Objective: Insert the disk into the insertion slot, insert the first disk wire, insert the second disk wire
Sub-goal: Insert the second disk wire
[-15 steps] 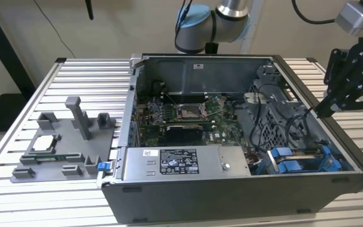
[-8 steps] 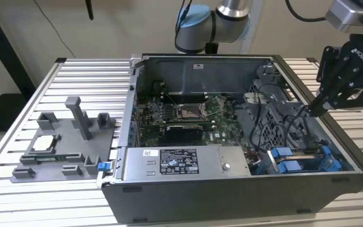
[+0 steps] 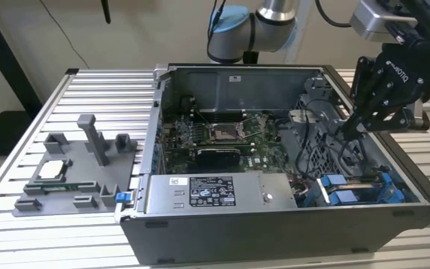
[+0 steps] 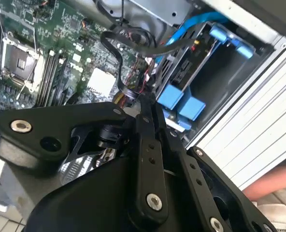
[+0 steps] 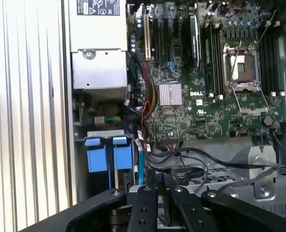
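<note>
the table (image 3: 20,185) of silver slats carries an open grey case (image 3: 275,235) with a green board (image 3: 223,137) on its floor. the arm (image 3: 260,22) reaches in from above, toward the exterior view's right. a grey box with a white label, the power supply (image 3: 215,193), lies along the case's near wall. to the exterior view's left of the case a grey fixture (image 3: 73,174) stands on the table, with a small square chip (image 3: 53,170) lying on it.

the slot (image 3: 360,188) is in the case's near corner at the exterior view's right, just beside the power supply. the disk (image 4: 191,63) sits inside it in both wrist views, held in its blue carrier, with two blue tabs (image 5: 109,157) at its end.

the gripper (image 3: 347,130) hangs inside the case over the drive cage, between the board and the case's wall at the exterior view's right. in the second wrist view its fingers (image 4: 145,123) are drawn close together, the tips pinching a flat black wire (image 4: 121,48) that loops up over the board and runs toward the disk. the first wrist view shows black cables (image 5: 191,162) bunched right at the fingertips. a hand (image 4: 278,181) shows at the edge of the second wrist view, outside the case.
</note>
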Controlling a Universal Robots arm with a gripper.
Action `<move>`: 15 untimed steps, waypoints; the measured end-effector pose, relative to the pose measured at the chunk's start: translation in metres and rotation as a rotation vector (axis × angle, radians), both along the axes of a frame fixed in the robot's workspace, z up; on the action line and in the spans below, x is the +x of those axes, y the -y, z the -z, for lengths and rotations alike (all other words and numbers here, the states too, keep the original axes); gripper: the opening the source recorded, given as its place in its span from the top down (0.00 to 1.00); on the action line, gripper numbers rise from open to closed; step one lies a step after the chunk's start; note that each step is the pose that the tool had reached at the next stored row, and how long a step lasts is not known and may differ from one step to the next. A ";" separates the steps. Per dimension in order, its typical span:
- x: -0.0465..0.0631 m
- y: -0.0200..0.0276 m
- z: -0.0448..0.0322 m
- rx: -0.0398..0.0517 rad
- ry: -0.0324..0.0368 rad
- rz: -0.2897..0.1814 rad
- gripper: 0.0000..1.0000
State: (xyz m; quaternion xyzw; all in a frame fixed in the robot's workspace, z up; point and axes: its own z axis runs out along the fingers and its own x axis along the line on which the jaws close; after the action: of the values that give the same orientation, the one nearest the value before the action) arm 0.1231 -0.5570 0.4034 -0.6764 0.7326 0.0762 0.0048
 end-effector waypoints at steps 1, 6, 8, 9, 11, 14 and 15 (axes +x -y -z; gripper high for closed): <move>-0.004 0.0003 0.0003 0.0000 0.0000 0.000 1.00; -0.008 0.0008 0.0006 -0.0001 0.0000 0.000 1.00; -0.008 0.0008 0.0006 -0.0001 0.0000 0.000 1.00; -0.008 0.0008 0.0006 0.0000 0.0000 0.000 1.00; -0.008 0.0008 0.0006 -0.0002 0.0000 0.000 1.00; -0.008 0.0016 0.0016 -0.0007 0.0000 0.000 1.00; -0.008 0.0018 0.0021 -0.0026 0.0001 0.000 1.00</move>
State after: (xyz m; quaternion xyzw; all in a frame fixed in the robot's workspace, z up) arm 0.1148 -0.5588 0.4013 -0.6764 0.7327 0.0752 0.0039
